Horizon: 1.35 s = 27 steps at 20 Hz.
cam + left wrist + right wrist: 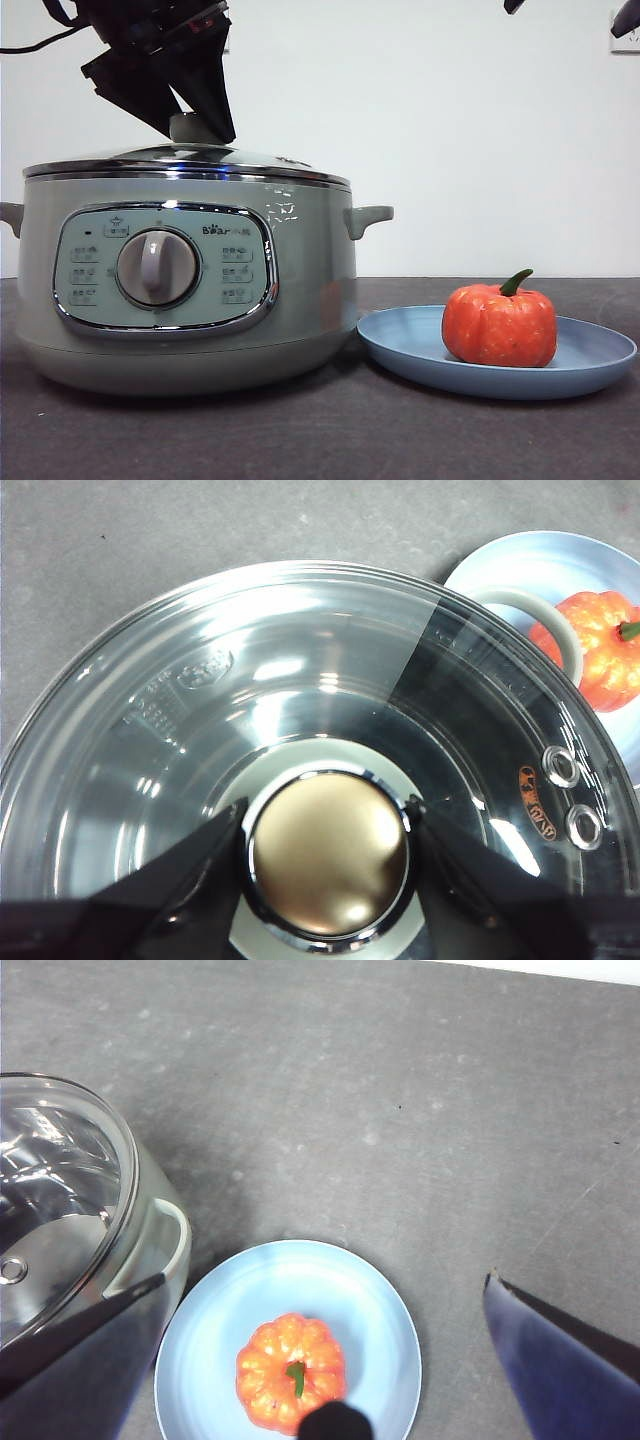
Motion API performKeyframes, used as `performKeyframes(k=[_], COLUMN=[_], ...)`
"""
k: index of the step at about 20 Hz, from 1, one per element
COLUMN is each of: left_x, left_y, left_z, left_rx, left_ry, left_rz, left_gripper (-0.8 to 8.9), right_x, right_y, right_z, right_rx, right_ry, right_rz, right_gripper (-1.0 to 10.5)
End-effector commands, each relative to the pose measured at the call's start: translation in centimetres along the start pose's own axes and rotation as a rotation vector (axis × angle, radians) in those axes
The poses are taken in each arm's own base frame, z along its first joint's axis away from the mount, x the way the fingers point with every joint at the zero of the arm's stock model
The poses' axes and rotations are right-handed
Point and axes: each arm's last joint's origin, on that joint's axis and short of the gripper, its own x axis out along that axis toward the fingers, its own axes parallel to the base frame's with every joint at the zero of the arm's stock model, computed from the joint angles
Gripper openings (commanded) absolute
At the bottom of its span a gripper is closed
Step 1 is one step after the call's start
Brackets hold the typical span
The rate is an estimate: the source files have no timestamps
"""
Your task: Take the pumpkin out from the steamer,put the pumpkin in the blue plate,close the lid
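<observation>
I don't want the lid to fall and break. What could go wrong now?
The left gripper has its jaws right beside the knob of the lid, which sits on the pot. If it lifts away crooked, it might tug the glass lid off. The plate with the pumpkin lies close beside the pot, so a sliding lid could knock them.

Lid (300,710) seemingly seated on steamer (190,290); pumpkin (499,325) upright on blue plate (600,362)

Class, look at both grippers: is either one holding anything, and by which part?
The left gripper grips the lid by its knob, the lid seated on the steamer. The right gripper, open, holds nothing.
</observation>
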Motion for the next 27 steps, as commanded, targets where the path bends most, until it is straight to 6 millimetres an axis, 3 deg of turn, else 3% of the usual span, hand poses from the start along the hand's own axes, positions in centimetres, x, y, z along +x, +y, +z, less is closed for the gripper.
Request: performKeyframes(k=[1,2,8,13,15,17,19,23,27], left_x=[0.6,0.6,0.4,-2.3,-4.1,-6.5,-8.8,-12.8,-13.4], left_y=[0.1,0.1,0.1,-0.3,-0.6,-1.0,-1.3,-1.8,-2.2], left_z=[-0.2,-0.2,-0.2,-0.7,-1.3,-1.8,-2.0,-3.3,-7.7], left_rx=[-0.008,-0.007,-0.018,-0.019,-0.018,-0.006,0.004,0.020,0.020], left_ry=[0.019,0.016,0.015,0.005,0.007,-0.030,-0.112,-0.270,-0.442], left_rz=[0.005,0.008,0.019,0.018,0.019,0.022,0.033,0.098,0.181], left_gripper=[3.97,4.70,4.70,4.64,2.93,-0.31,-0.08,-0.08,-0.08], right_x=[0.1,0.1,0.1,0.1,0.1,-0.1,-0.4,-1.7,-3.0], right_y=[0.0,0.0,0.0,0.0,0.0,0.0,0.0,-0.3,-0.5], right_z=[-0.1,-0.1,-0.1,-0.2,-0.2,-0.2,-0.1,-0.6,-3.0], right_rx=[0.006,0.006,0.006,0.004,-0.015,-0.045,-0.063,-0.068,-0.061], right_ry=[0.002,0.002,0.003,0.007,0.009,0.004,-0.018,-0.121,-0.332], right_rz=[-0.006,-0.005,-0.002,-0.002,-0.002,0.005,0.009,0.016,0.116], right_gripper=[6.0,6.0,6.0,5.9,5.6,2.9,-0.2,-0.1,-0.1])
